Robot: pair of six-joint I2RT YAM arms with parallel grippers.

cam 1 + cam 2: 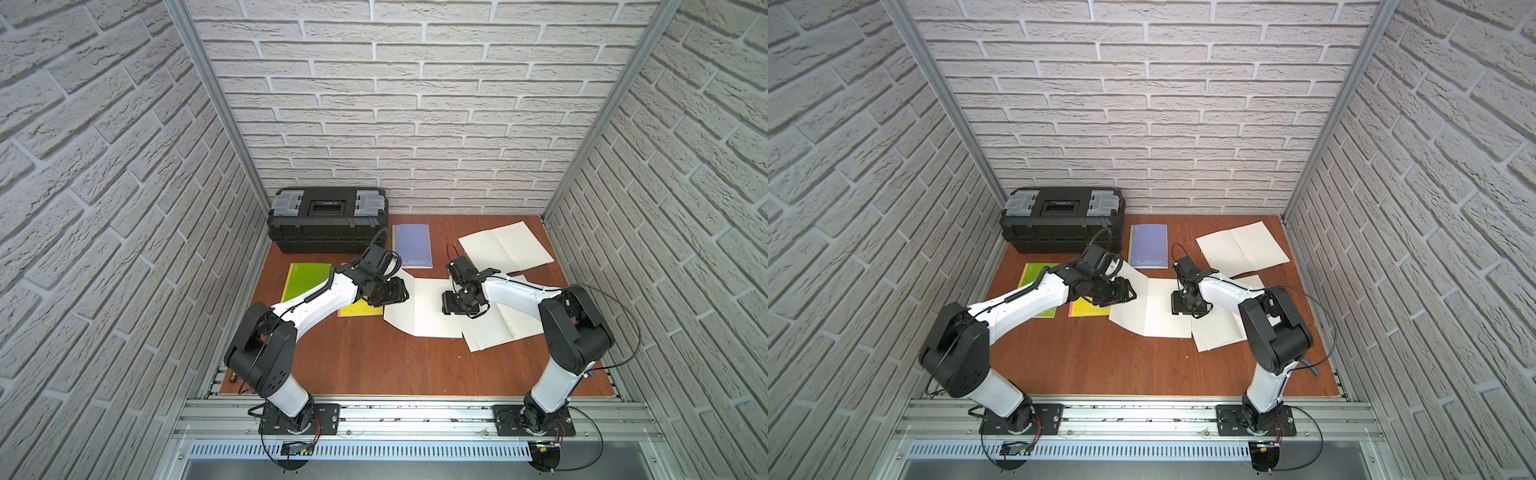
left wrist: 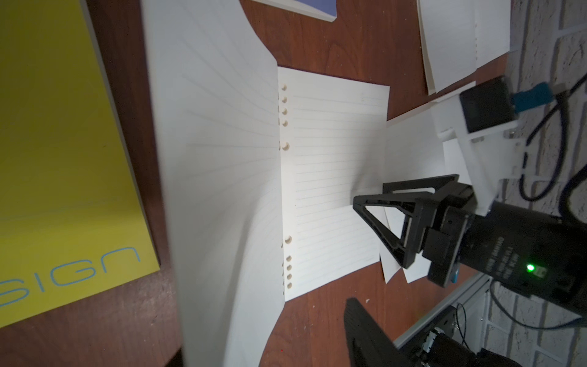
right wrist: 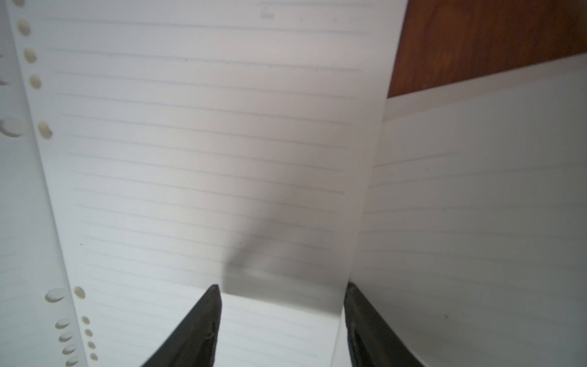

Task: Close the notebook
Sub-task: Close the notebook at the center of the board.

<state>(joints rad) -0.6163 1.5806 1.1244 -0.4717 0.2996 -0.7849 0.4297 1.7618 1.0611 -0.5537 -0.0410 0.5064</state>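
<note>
Brick-patterned walls on three sides, brown wooden table (image 1: 374, 361).

Black toolbox (image 1: 328, 220) sits at the back left corner with its lid down, so the contents are not visible.

The notebook (image 1: 419, 307) lies open mid-table, between the two grippers. Its right page (image 2: 336, 178) is flat. Its left leaf (image 2: 216, 159) curves up off the table.

Left arm: elbow high over the front left, forearm stretched toward the leaf's outer edge. The left gripper (image 1: 397, 293) is turned sideways there. I cannot tell whether its fingers clasp the leaf or hang loose.

Right arm: elbow raised near the right edge, forearm reaching in to the middle. The right gripper (image 3: 282, 287) points down at the right page. Its fingers (image 3: 203, 317) are spread and grip nothing, with the tips at the paper by the page's outer edge.

Closed purple notebook (image 1: 412, 246) lies beside the toolbox. Green notebook (image 1: 305, 280) and yellow notebook (image 1: 359, 309) lie under the left arm. A second open notebook (image 1: 505, 245) lies at the back right corner.
</note>
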